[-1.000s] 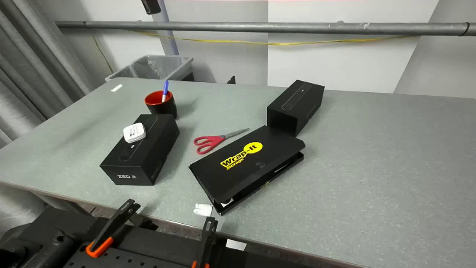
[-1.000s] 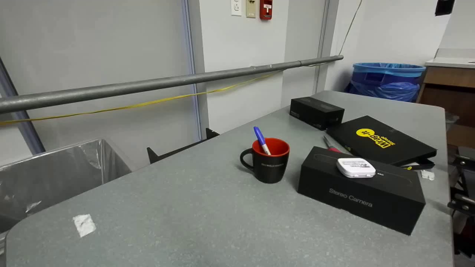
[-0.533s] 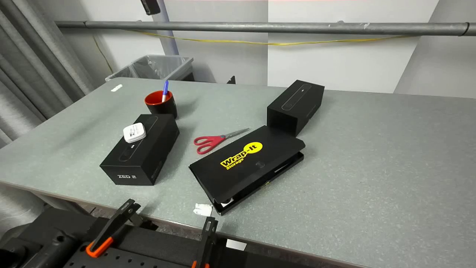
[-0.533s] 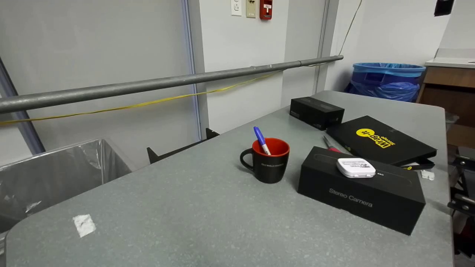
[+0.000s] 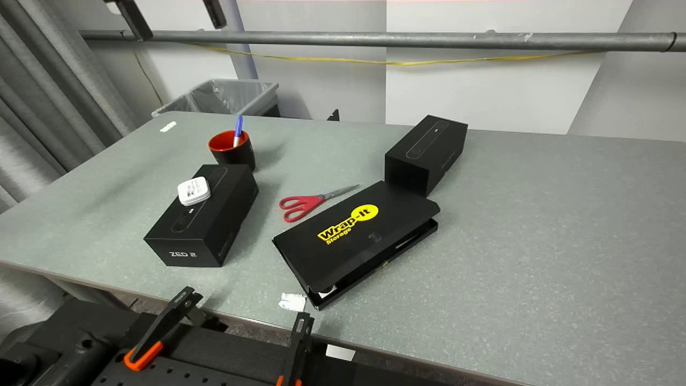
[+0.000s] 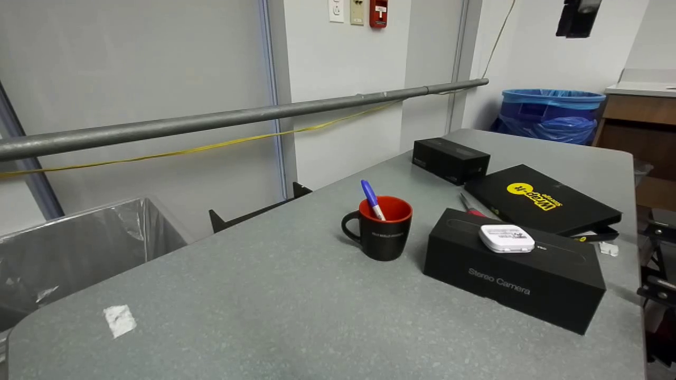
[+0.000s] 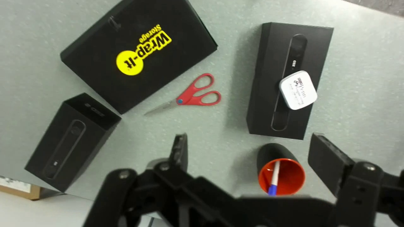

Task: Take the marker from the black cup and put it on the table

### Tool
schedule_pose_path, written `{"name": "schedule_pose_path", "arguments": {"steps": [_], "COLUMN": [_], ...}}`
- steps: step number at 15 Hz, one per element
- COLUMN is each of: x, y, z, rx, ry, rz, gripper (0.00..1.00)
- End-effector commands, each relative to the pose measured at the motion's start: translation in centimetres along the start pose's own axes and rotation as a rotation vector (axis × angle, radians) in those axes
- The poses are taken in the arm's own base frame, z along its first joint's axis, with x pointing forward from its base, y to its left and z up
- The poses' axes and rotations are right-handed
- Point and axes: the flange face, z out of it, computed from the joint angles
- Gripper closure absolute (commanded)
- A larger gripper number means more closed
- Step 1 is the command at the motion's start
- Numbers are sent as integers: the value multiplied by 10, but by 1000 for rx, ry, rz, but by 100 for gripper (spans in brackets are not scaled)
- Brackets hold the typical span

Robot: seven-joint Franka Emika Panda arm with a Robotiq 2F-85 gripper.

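The black cup [image 5: 239,156] stands upright on the grey table [image 5: 514,241], and in both exterior views its red inside shows [image 6: 384,243]. The marker [image 5: 238,131] leans in the cup with its blue cap end above the rim; it also shows in an exterior view [image 6: 372,198]. My gripper [image 5: 182,31] is high above the table, well apart from the cup. In the wrist view my gripper [image 7: 251,143] is open and empty, its fingers wide apart. The cup [image 7: 267,154] and marker [image 7: 274,178] appear between them, nearer the right finger, the cap end partly hidden by the gripper body.
A black box [image 5: 230,198] with a white case [image 5: 193,191] on it stands right beside the cup. Red-handled scissors [image 5: 303,205], a flat black Wrap-It box [image 5: 343,262] and another black box [image 5: 429,145] lie farther over. A grey pipe [image 5: 348,38] runs along the wall.
My gripper has come lower and farther into both exterior views; both fingers now show where only one tip did. The cup, marker and boxes have not moved.
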Motion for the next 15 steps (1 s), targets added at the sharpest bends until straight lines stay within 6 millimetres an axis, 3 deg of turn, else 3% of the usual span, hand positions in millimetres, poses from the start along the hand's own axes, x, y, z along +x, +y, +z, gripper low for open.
{"name": "schedule_pose_path", "arguments": {"steps": [1, 3, 8, 10, 15], "x": [5, 13, 17, 26, 77], "y": [-11, -23, -23, -28, -47], "z": [3, 7, 7, 21, 61], "rx": [3, 5, 7, 10, 70], "ry": [-6, -18, -20, -3, 105], "rz": [-24, -50, -52, -35, 3], "gripper": [0, 0, 0, 0, 0]}}
